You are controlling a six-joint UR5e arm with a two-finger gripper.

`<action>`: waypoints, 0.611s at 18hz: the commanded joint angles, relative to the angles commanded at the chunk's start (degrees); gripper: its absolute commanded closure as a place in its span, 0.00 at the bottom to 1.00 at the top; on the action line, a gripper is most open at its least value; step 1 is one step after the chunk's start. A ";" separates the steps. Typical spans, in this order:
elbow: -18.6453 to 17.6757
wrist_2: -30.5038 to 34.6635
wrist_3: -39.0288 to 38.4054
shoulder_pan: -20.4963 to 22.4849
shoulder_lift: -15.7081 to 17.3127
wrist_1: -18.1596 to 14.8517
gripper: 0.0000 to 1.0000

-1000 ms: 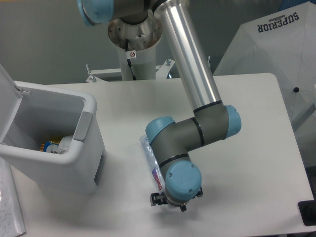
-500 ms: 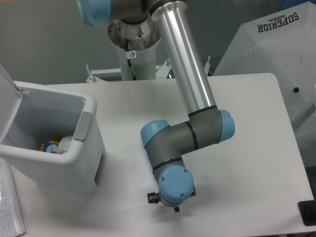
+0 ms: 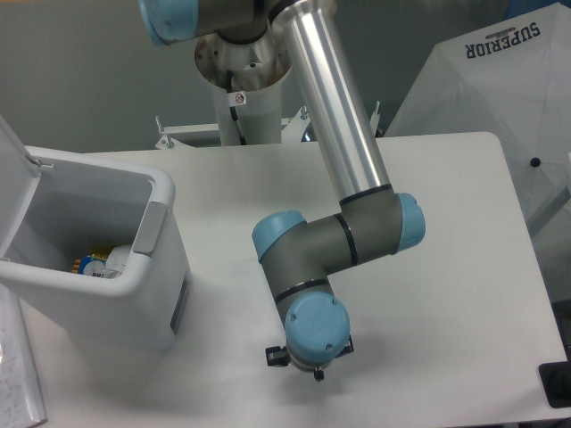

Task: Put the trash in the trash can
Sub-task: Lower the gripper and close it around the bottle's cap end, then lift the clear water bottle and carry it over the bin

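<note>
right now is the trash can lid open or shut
Open: the trash can lid is flipped up at the left, and items show inside.

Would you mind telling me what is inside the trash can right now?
The lid is up. At the bottom of the trash can lies some trash, blue, yellow and white. The near wall hides the rest of the floor, so more may lie there.

Arm (image 3: 343,152) reaches down over table, wrist (image 3: 310,325) pointing downward; fingers hidden beneath wrist.
</note>
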 joint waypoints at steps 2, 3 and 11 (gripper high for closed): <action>0.18 -2.81 1.31 0.88 2.11 1.58 0.80; 0.18 -4.91 2.10 1.49 3.51 2.19 0.80; 0.36 -26.60 7.29 5.45 13.79 13.96 0.80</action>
